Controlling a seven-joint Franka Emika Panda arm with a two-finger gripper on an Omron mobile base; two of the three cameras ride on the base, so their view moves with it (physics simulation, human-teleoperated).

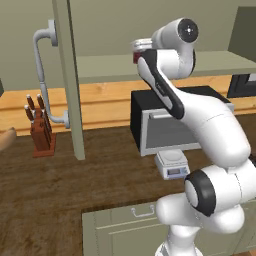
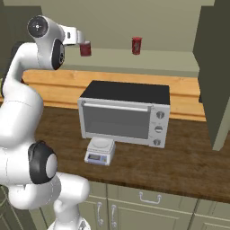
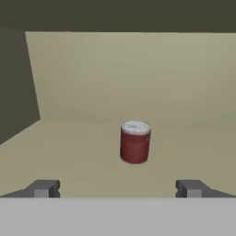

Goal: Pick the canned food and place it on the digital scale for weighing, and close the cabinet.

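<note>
Arm hides most of the canned food (image 1: 138,50); gripper (image 3: 117,189) spread wide.

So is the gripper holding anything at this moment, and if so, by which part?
Nothing is held. The gripper is open inside the cabinet, its fingertips spread wide, and the canned food stands upright on the shelf ahead of them, untouched.

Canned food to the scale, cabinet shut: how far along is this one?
Nothing is done yet. In hand: the open gripper faces the canned food on the cabinet shelf, fingers short of it. Left: grasp it, set it on the digital scale, whose platform is bare, then close the cabinet door, which stands open.
</note>
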